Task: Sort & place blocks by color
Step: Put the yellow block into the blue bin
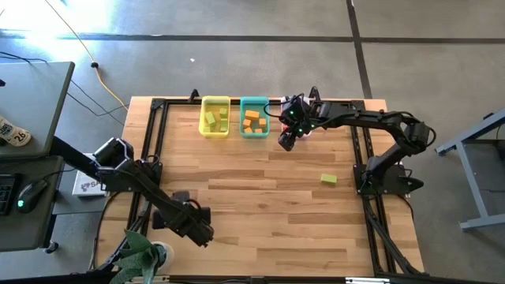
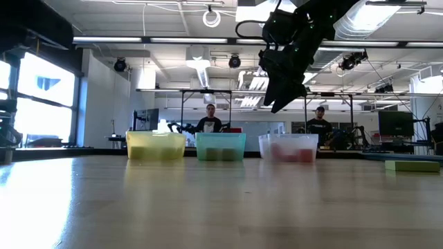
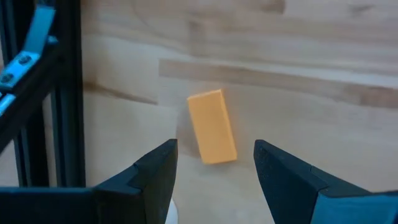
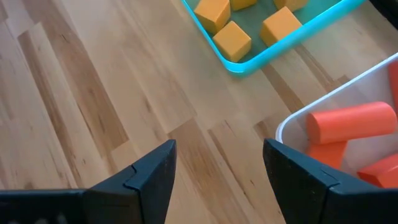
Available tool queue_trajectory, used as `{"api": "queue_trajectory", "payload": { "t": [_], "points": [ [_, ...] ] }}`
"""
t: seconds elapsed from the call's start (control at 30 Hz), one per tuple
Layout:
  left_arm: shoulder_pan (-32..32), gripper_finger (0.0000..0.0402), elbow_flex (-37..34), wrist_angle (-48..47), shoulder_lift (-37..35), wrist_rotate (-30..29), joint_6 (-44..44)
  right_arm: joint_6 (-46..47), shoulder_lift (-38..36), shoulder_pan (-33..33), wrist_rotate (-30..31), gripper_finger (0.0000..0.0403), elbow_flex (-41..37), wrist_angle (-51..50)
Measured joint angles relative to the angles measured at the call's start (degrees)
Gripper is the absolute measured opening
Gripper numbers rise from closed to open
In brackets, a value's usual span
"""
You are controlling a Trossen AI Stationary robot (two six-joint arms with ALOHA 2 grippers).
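An orange block (image 3: 212, 126) lies flat on the wooden table (image 1: 268, 213), in line with the left gripper's (image 3: 215, 163) parted, empty fingers. A green block (image 1: 329, 179) lies apart at the right side. The right gripper (image 4: 217, 163), fingers apart and empty, hovers beside the clear bin (image 4: 323, 106) of red blocks (image 4: 351, 119)

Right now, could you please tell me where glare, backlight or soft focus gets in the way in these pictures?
High view: strong glare whitens the floor at the top left corner; the table is evenly lit. Low view: bright ceiling lights leave the right tool a dark silhouette, and the near tabletop is soft. Left wrist view: the orange block is clear with a faint shadow. Right wrist view: evenly lit, no glare.
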Motion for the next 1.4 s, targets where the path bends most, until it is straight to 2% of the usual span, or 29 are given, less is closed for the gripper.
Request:
{"api": "queue_trajectory", "payload": {
  "t": [0.4,0.67,0.87,1.1,1.23,1.4],
  "points": [
    [0.52,0.0200,-10.79,13.85,0.00,2.43,-0.71,0.00,0.02,0.00,-0.04,0.0227,-0.02,-0.15],
    [0.07,0.0200,-13.28,15.59,0.00,5.39,-1.10,0.43,0.04,0.00,-0.04,0.0227,-0.02,-0.17],
    [0.08,0.0200,-16.99,24.10,-0.07,6.18,-1.10,1.99,0.04,0.00,-0.07,0.0227,-0.02,-0.17],
    [0.13,0.0198,-19.00,25.68,-0.40,7.10,-0.60,3.67,0.06,0.00,-0.18,0.0227,-0.02,-0.23],
    [0.13,0.0166,-19.09,26.71,-0.32,6.23,0.88,4.09,0.07,0.00,-0.39,0.0227,-0.02,-0.28],
    [0.04,0.0090,-18.99,26.86,-0.46,4.88,4.97,4.08,0.07,0.00,-0.37,0.0227,-0.02,-0.25]
  ]
}}
